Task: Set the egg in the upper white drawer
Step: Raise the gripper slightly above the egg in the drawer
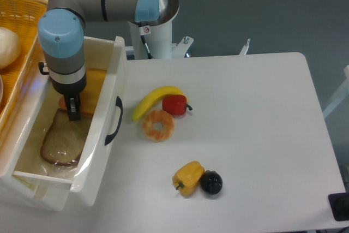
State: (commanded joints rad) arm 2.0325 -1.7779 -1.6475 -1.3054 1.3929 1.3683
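Your claw (pixel 72 114) hangs inside the upper white drawer (pixel 103 113) at the left of the frame, its dark fingertips low over a slice of bread (pixel 64 140). You cannot tell how far the jaws stand apart, because the wrist blocks most of them. A small salmon-pink sliver of the egg (pixel 63 102) shows just left of the fingers, inside the drawer near its upper end; whether the fingers grip it or only stand beside it is not clear.

Going left to right, you have one yellow wicker basket (pixel 22 9) cut off by the upper left edge, with one white ball (pixel 8 46) partly cropped in it. Next comes the one drawer with its black curved handle (pixel 114 119), holding the single bread slice, an orange patch (pixel 94 88) that is hard to identify, and the egg. On the table (pixel 262 135) in the middle of the frame lie one banana (pixel 154 99), one red pepper (pixel 175 105) touching it, and one ringed doughnut (pixel 158 125) just below. Lower down sit one yellow pepper (pixel 188 177) and one black round thing (pixel 211 183), touching each other.
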